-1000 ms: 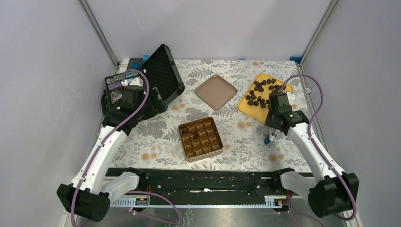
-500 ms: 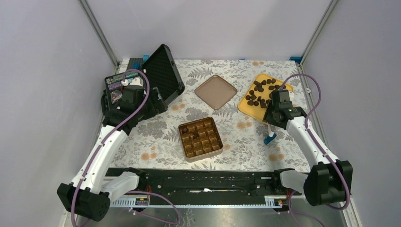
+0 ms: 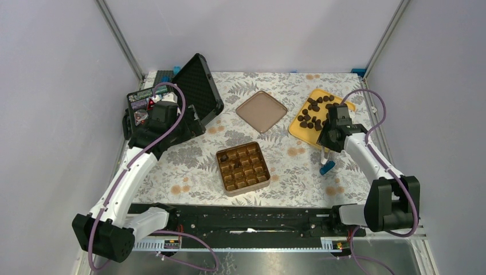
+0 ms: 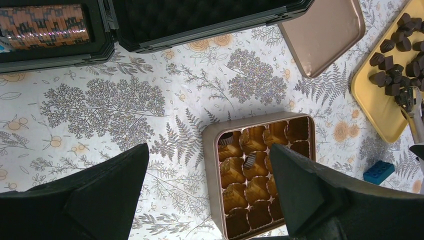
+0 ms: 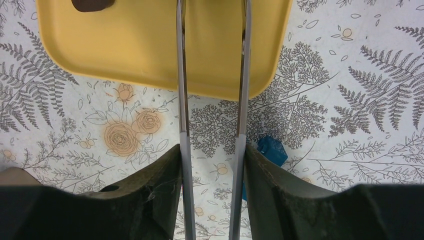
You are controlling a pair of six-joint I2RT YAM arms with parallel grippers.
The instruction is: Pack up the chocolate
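Several dark chocolate pieces (image 3: 315, 116) lie on a yellow tray (image 3: 346, 105) at the back right. Two pieces (image 4: 226, 138) sit in the golden gridded tin (image 3: 242, 167) at the table's middle. My right gripper (image 3: 330, 137) is shut on metal tongs (image 5: 181, 75). The two blades stand apart, empty, and reach over the tray's near rim (image 5: 150, 60), with one piece (image 5: 90, 4) to their left. My left gripper (image 4: 208, 148) is open and empty, high above the cloth at the tin's (image 4: 212, 170) left edge.
A flat brown lid (image 3: 262, 110) lies behind the tin. An open black case (image 3: 198, 91) stands at the back left. A small blue brick (image 3: 326, 168) lies on the cloth just to the near side of my right gripper, also in the right wrist view (image 5: 271, 150).
My right gripper has moved down with the tongs. The left arm has shifted slightly to the right.
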